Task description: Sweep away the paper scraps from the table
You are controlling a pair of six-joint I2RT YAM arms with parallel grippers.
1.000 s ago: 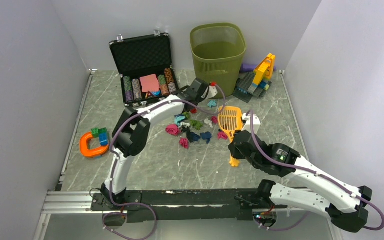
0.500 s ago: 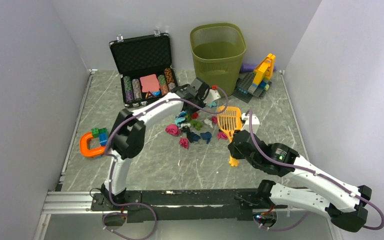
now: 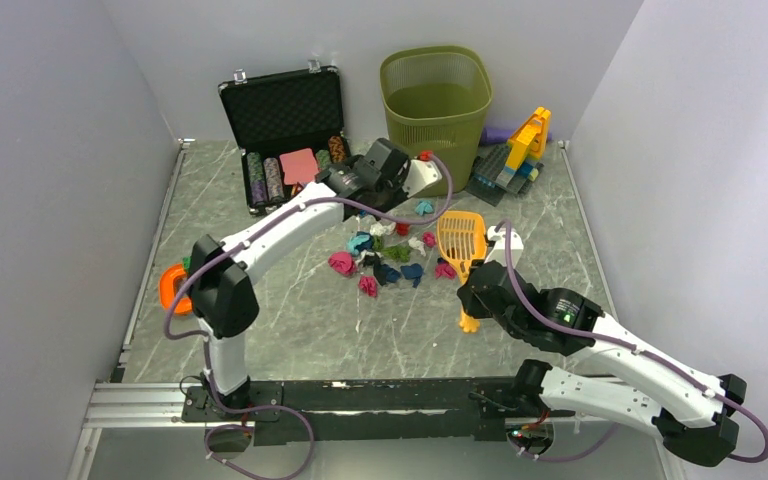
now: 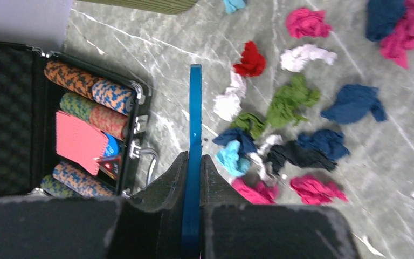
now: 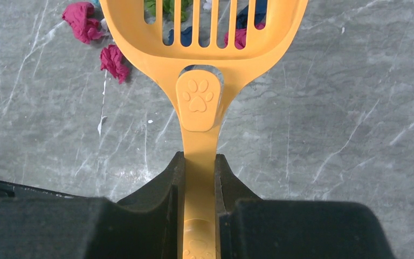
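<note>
Now blue blade [image 4: 195, 108] is clamped edge-on by L gripper [image 4: 193, 159] just beside green bin [image 3: 436, 100]; paper scraps [image 3: 395, 253] are spread on table [image 3: 310, 320] in front of bin; orange scoop [image 5: 197, 100] is pinched by R gripper [image 5: 199, 159].

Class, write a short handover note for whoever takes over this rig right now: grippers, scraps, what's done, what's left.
Left gripper: shut on a blue blade, seen edge-on beside the scraps.
Right gripper: shut on the orange scoop, mouth facing the scraps.
Paper scraps: loose cluster on the table, between both tools.
Done: tools gripped.
Left: push scraps into scoop; none look collected.
</note>
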